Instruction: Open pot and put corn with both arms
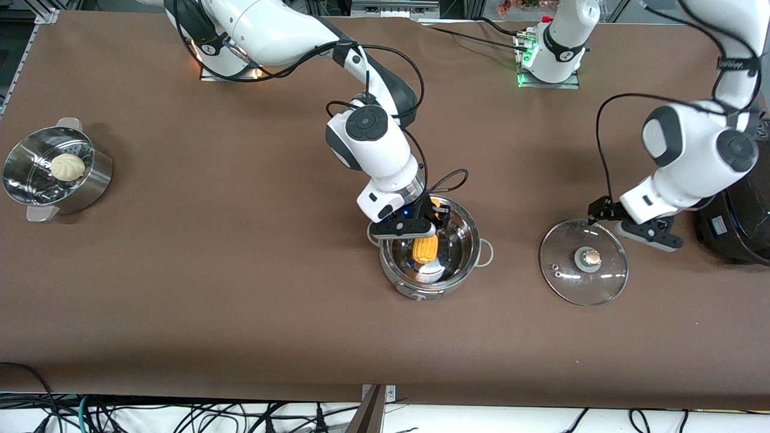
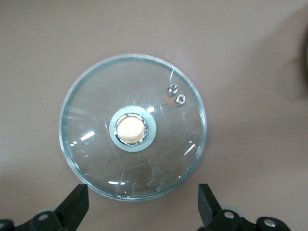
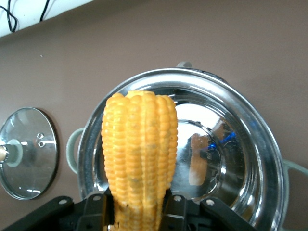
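R tool (image 1: 434, 224) clamps the corn (image 1: 425, 248) over the open pot (image 1: 463, 264); corn's lower end cut off by the picture's edge in wrist view. L tool (image 1: 625, 225) spread wide, empty, above the lid (image 1: 565, 273) on the counter (image 1: 240, 288), fingertips in full view.

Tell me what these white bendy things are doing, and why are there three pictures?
They are two robot arms with black pincers called grippers. One picture looks down on the whole brown table; the other two come from small cameras on each arm's wrist.

The right gripper is shut on a yellow corn cob and holds it over the open shiny pot. In its wrist picture the corn cob looks huge because it is so close.

The left gripper is open, just above the glass lid, which lies flat on the table beside the pot. Its camera looks straight down on the lid.

Toward the right arm's end of the table, a steamer basket holds a white bun.
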`<state>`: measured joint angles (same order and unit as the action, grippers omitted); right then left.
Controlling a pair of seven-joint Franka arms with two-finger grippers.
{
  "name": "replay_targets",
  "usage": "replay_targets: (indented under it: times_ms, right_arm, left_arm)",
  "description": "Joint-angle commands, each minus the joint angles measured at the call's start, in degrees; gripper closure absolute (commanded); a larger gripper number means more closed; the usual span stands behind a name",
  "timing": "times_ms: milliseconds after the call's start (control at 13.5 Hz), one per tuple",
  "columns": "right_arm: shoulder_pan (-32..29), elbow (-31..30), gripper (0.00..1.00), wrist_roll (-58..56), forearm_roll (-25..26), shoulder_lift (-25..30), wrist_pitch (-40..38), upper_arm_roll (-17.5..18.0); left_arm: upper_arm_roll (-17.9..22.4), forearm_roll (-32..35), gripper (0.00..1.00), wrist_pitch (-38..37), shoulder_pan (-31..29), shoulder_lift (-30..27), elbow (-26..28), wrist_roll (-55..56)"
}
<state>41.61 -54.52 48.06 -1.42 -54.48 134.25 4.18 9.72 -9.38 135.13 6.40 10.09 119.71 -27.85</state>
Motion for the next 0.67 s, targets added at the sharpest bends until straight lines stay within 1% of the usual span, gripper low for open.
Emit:
replay_targets:
  times_ms: [0,74,148,223,297,371,445,520,594]
  right_arm:
    - [0.8,3.0,1.0,-3.0,0.1,-2.7,1.1,-0.6]
    - [0.8,3.0,1.0,-4.4,0.1,-3.1,1.2,-0.6]
    - [0.8,3.0,1.0,-4.9,0.1,-3.7,1.4,-0.6]
    - [0.8,3.0,1.0,-5.0,0.1,-4.0,2.0,-0.6]
    - [0.8,3.0,1.0,-5.0,0.1,-4.1,2.3,-0.5]
    - [0.9,3.0,1.0,-5.0,0.1,-4.3,2.5,-0.6]
    - [0.9,3.0,1.0,-5.0,0.1,-4.7,3.4,-0.6]
    - [0.9,3.0,1.0,-5.0,0.1,-4.9,4.6,-0.5]
    - [0.9,3.0,1.0,-5.0,0.1,-5.7,5.6,-0.6]
  left_arm:
    - [0.6,6.2,0.0,-4.3,-0.1,-9.6,2.3,0.0]
    - [0.6,9.9,0.0,-6.0,-0.6,-12.0,1.9,0.1]
    - [0.6,11.2,0.0,-7.4,-1.0,-13.6,1.5,0.1]
    - [0.5,11.5,0.0,-9.3,-1.2,-14.7,0.1,0.1]
    - [0.2,11.5,0.0,-13.5,-1.3,-15.2,-2.3,0.2]
    - [0.1,11.5,0.0,-19.3,-2.0,-15.3,-6.5,0.2]
    - [0.1,11.6,0.0,-26.1,-2.4,-15.1,-12.0,0.3]
    - [0.2,11.7,0.0,-31.0,-2.4,-14.9,-15.3,0.5]
    - [0.0,12.0,0.0,-34.5,-2.7,-14.8,-17.4,0.6]
